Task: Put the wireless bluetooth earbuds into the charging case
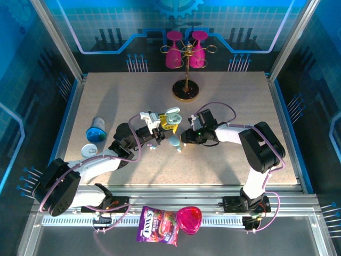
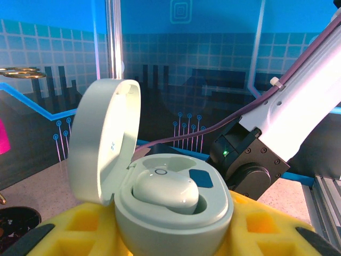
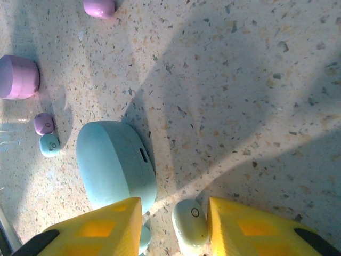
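Observation:
My left gripper (image 2: 173, 237) is shut on an open whitish charging case (image 2: 176, 213), its lid (image 2: 101, 138) standing up; one whitish earbud (image 2: 165, 193) sits in a well. In the top view that case (image 1: 173, 114) is held above mid-table. My right gripper (image 3: 175, 226) points down at the table, jaws apart, astride a second whitish earbud (image 3: 191, 223) that lies close to the right finger (image 3: 250, 226). A shut pale blue case (image 3: 114, 165) lies by the left finger. Further left lie a lilac earbud (image 3: 43, 124) and a pale blue earbud (image 3: 49, 144).
A lilac case (image 3: 18, 76) and another lilac piece (image 3: 99, 7) lie on the speckled tabletop. A blue round cap (image 1: 96, 133) sits at the left, a cup stand (image 1: 186, 90) at the back. A candy bag (image 1: 156, 225) and pink heart box (image 1: 189, 220) rest on the front rail.

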Motion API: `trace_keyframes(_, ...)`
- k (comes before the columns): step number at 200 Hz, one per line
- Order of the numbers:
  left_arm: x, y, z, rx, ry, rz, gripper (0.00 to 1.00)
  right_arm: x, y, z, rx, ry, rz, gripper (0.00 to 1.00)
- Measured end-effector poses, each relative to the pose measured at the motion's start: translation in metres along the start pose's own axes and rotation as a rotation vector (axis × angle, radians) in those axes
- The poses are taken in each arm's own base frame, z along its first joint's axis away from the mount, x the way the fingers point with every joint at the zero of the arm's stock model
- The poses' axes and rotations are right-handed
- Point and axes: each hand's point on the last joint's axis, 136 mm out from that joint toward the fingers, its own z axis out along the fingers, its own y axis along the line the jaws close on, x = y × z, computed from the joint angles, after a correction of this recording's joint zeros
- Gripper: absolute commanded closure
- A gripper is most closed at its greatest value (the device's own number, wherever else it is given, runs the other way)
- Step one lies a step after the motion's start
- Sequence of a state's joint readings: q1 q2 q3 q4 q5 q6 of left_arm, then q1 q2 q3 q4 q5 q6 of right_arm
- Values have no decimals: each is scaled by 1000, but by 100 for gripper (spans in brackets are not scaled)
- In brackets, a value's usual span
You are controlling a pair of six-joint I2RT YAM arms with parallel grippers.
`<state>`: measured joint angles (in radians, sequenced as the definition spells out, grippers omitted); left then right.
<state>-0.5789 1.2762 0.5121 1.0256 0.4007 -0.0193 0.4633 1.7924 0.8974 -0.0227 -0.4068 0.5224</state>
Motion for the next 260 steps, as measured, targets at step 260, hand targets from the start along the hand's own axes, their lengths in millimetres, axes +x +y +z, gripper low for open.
trace_keyframes(260,3,0,-1,-1,5,-3,86,24,-3,0,120,93,-73,79)
